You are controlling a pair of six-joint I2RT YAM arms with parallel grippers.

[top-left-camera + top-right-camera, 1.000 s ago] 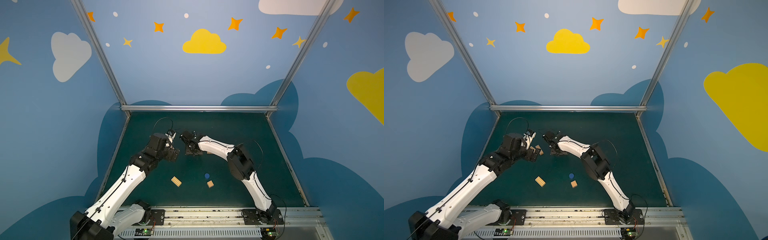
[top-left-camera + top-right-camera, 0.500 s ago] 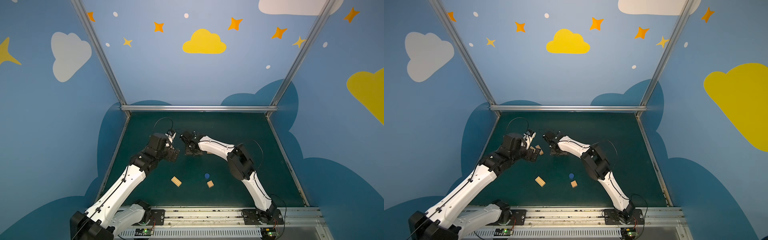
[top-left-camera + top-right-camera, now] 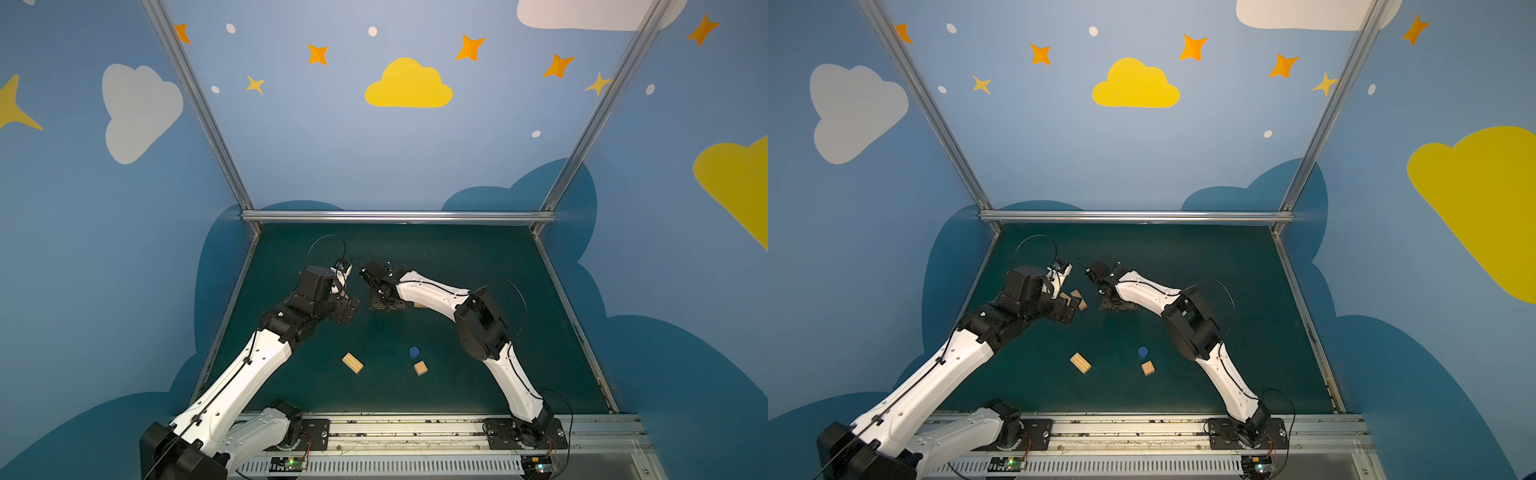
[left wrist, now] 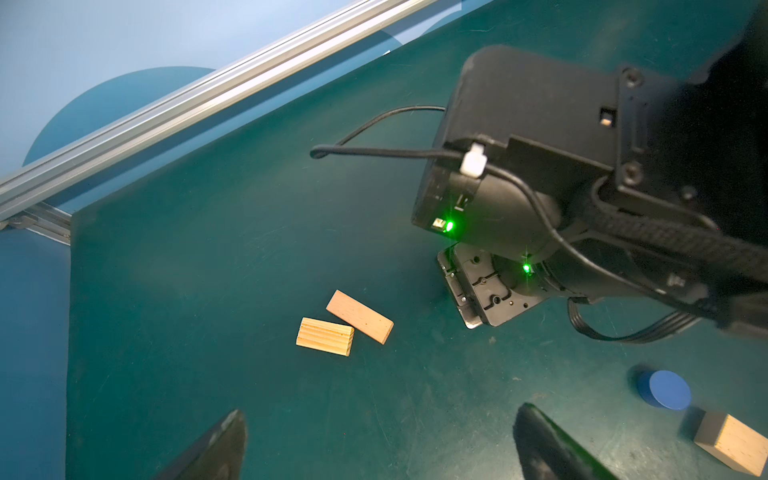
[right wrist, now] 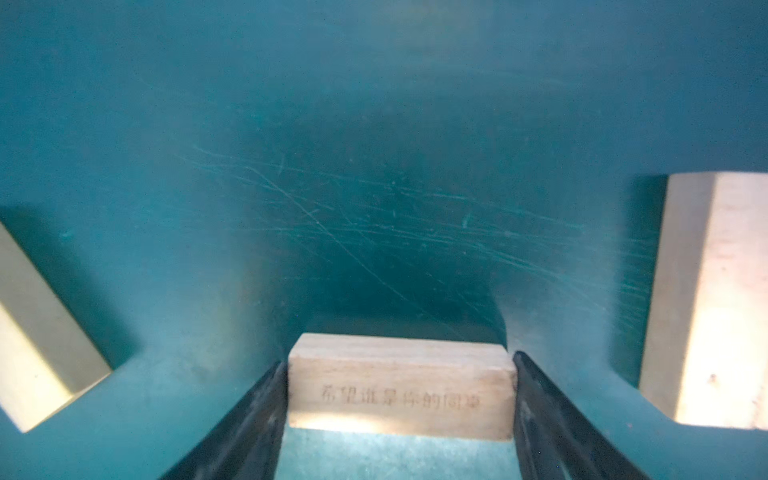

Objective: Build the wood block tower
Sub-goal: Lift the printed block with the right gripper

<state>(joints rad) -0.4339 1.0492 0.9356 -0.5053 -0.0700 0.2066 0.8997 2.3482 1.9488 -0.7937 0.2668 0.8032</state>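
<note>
Nothing has visibly shifted. My right pincer (image 5: 400, 360) brackets a tan bar (image 5: 401, 395) near the middle of the worktop (image 3: 457, 257); gripping or released, I cannot tell. Left pincer (image 4: 381, 410) gapes empty. Tower seemingly unstarted; wood blocks (image 3: 1080, 363) lie scattered.

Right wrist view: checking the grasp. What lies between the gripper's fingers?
A light tan wooden bar with printed characters lies between the right gripper's fingers, its ends right at them. The right wrist view shows this.

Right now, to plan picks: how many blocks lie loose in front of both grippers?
3: grooved tan bar left, blue round piece centre, tan cube just in front of it. Other blocks farther back are partly hidden.
</note>
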